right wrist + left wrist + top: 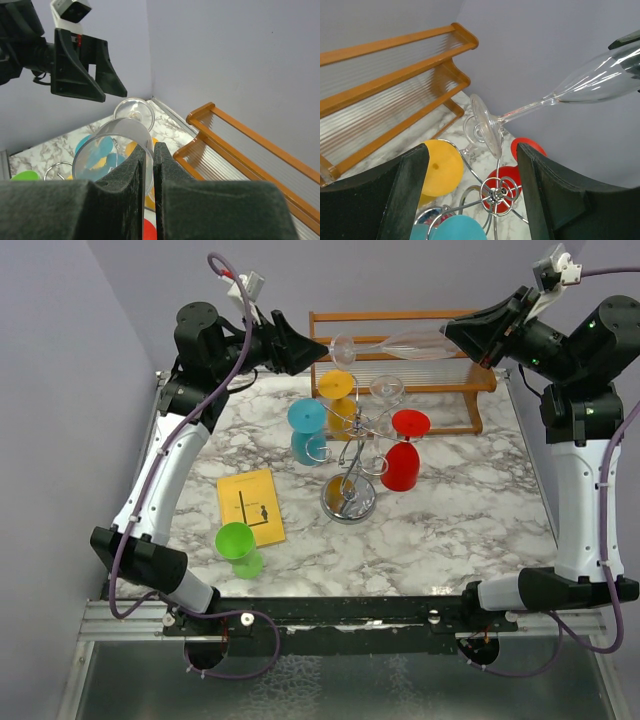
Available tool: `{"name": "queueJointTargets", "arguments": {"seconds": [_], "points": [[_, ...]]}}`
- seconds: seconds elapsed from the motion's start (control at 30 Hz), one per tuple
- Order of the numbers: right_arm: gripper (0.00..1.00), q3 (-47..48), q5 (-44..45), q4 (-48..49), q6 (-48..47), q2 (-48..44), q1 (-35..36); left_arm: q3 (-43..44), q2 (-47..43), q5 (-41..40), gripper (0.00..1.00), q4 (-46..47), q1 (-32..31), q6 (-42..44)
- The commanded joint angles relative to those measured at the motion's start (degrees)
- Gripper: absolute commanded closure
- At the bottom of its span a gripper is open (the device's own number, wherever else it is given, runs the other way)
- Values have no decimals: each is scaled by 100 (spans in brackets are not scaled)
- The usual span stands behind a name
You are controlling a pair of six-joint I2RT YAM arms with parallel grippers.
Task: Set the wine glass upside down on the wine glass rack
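Note:
A clear wine glass [400, 343] hangs level in the air above the back of the table, its foot pointing left. My right gripper [462, 337] is shut on the rim of its bowl [112, 145], the wall pinched between the fingers [135, 190]. My left gripper [318, 347] is open just left of the foot; in the left wrist view [472, 170] the foot [485, 125] sits just beyond the spread fingers, not touching. The silver wire rack [352, 455] stands below on its chrome base [348, 498], its hub [501, 194] under the foot.
Yellow [336, 386], teal [307, 418], red [404, 465] and clear [386, 390] glasses hang upside down on the rack. A brown wooden shelf [470, 380] stands at the back. A green glass [238, 545] and a yellow book [250, 507] lie front left.

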Motion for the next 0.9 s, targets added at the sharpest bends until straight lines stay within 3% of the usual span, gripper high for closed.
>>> {"name": "queueJointTargets", "arguments": {"seconds": [0.0,0.27,0.5,0.87], "points": [[99,-68,-346,385,318,-28,22,-90,-4,380,28,482,-48,-531],[99,-140,-300,413,299,-58,22,-179,73,290,43,431,-260,-532],[99,-155,-226,388,239,-84,22,-136,128,48,46,242,-393,-423],[99,-281,-245,411,210,-157,22,-59,265,-69,61,205,-481,-454]]}}
